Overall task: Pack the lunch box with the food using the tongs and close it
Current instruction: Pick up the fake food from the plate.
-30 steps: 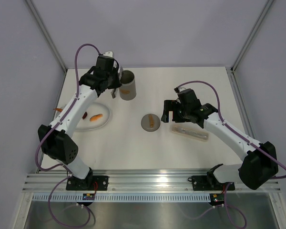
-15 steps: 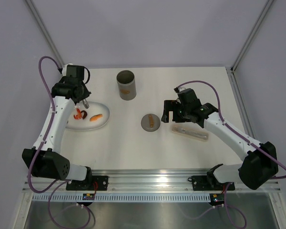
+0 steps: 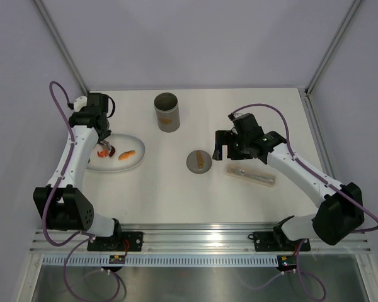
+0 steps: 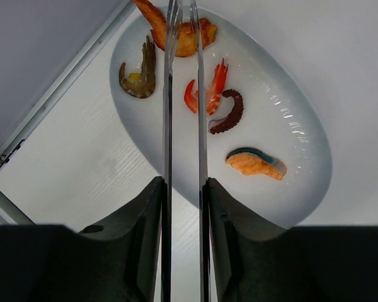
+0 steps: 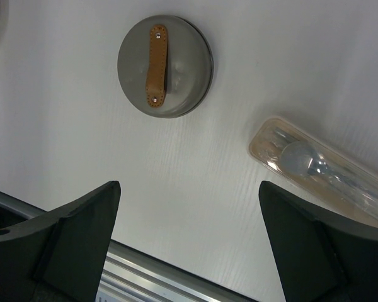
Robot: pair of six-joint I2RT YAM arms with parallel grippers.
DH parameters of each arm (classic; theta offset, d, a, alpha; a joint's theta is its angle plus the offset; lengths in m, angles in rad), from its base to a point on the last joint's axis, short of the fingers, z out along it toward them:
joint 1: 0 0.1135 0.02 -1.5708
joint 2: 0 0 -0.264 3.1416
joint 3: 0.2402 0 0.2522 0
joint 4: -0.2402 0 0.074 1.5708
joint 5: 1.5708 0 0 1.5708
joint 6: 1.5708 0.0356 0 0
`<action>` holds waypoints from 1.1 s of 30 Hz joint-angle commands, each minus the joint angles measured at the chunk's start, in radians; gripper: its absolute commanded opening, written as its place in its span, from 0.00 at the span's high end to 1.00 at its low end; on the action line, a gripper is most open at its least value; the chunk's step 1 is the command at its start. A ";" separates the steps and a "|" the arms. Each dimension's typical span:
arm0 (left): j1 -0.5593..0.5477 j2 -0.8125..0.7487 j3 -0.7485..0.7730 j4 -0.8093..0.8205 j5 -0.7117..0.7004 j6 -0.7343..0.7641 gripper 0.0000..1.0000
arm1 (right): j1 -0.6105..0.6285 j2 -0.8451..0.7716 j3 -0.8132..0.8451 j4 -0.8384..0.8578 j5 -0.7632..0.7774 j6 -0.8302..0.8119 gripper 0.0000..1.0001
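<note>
Left hand [image 4: 183, 189]: part-closed on tongs [image 4: 168, 94], squeezing both arms to a narrow gap. Hovering over white plate [image 4: 290, 126] at 9 o'clock on surface [image 3: 176, 201], tong arms crossing orange fried piece [image 4: 189, 34] at plate's far end, tips out of shot. Likely lining up a pick. 5 food [image 4: 255, 163] pieces on plate. Lunch box [image 3: 167, 112] upright, lid off, at 12 o'clock; contents not visible. Right hand [image 5: 189, 185]: spread wide, empty, lid [image 5: 165, 66] flat at its 8 o'clock. Probably staged for closing. Cutlery packet [image 5: 315, 170] at lid's 3 o'clock.
</note>
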 commanded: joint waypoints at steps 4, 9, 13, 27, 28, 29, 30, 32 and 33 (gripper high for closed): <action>0.023 0.021 -0.049 0.103 0.018 -0.004 0.59 | -0.001 0.037 0.090 -0.063 0.004 0.003 0.01; 0.072 0.027 -0.075 0.140 0.105 0.015 0.59 | -0.001 0.075 0.156 -0.107 0.040 0.001 0.01; 0.076 0.029 -0.087 0.157 0.141 0.025 0.58 | -0.001 0.090 0.183 -0.124 0.042 0.012 0.01; 0.075 0.099 -0.043 0.130 0.098 0.094 0.49 | 0.004 0.121 0.213 -0.138 0.039 0.023 0.01; 0.076 0.110 -0.038 0.124 0.092 0.105 0.49 | 0.002 0.122 0.215 -0.138 0.040 0.021 0.01; 0.075 0.116 -0.034 0.113 0.087 0.111 0.49 | 0.004 0.124 0.213 -0.137 0.040 0.021 0.01; 0.075 0.124 -0.023 0.108 0.089 0.119 0.49 | 0.005 0.124 0.215 -0.135 0.040 0.021 0.01; 0.076 0.147 -0.009 0.090 0.089 0.136 0.49 | 0.007 0.129 0.215 -0.132 0.037 0.019 0.01; 0.076 0.153 -0.001 0.087 0.089 0.142 0.49 | 0.007 0.129 0.213 -0.129 0.036 0.023 0.01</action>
